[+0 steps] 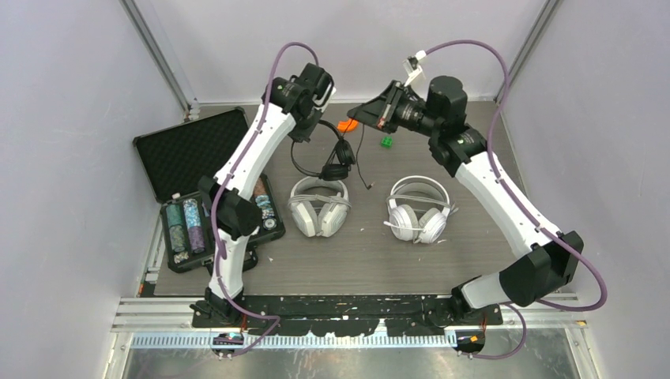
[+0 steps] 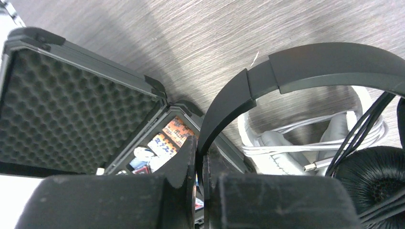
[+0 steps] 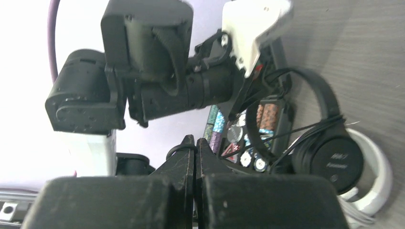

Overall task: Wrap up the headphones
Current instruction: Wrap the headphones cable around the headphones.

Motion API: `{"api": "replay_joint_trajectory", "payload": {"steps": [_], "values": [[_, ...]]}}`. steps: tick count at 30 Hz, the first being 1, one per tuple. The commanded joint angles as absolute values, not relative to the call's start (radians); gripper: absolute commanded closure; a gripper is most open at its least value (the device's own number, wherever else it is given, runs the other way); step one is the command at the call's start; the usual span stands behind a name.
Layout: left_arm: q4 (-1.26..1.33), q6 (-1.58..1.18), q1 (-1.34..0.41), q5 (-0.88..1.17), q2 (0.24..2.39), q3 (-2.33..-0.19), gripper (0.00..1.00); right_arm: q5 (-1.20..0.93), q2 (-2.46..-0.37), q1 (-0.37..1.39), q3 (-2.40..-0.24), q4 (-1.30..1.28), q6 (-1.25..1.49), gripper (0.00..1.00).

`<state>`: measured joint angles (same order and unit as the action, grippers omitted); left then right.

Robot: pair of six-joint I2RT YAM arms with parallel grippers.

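My left gripper (image 1: 310, 125) (image 2: 200, 149) is shut on the headband of the black headphones (image 1: 336, 160) (image 2: 310, 67) and holds them lifted at the back of the table. Their ear pad (image 2: 377, 177) hangs at the right. My right gripper (image 1: 357, 113) (image 3: 196, 141) is shut on the thin black cable (image 3: 177, 150), which hangs down from it (image 1: 365, 162). The black headphones also show in the right wrist view (image 3: 329, 157). Two white over-ear headsets lie on the table, one at the middle (image 1: 318, 207) (image 2: 286, 152) and one to the right (image 1: 419, 211), with white cables around them.
An open black foam-lined case (image 1: 197, 150) (image 2: 71, 109) lies at the left, with poker chips (image 1: 186, 225) (image 3: 248, 148) in its tray. A small orange item (image 1: 345, 125) and a green block (image 1: 387, 142) sit at the back of the table.
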<state>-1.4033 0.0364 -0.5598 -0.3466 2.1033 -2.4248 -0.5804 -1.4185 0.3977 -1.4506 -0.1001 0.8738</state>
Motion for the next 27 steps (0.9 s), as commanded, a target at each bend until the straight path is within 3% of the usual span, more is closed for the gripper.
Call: {"api": "replay_joint_trajectory", "payload": {"steps": [1, 21, 27], "values": [[-1.42, -0.111, -0.513, -0.288, 2.089, -2.47, 1.0, -0.502, -1.369, 0.457, -1.472, -0.078, 0.961, 1.0], [-0.935, -0.565, -0.331, -0.108, 1.87, -2.185, 1.0, -0.288, -1.354, 0.674, -1.265, 0.122, 1.126, 1.0], [-0.799, -0.715, -0.268, 0.064, 1.825, -2.108, 1.0, -0.27, -1.323, 0.678, -1.169, 0.126, 1.11, 1.0]]}}
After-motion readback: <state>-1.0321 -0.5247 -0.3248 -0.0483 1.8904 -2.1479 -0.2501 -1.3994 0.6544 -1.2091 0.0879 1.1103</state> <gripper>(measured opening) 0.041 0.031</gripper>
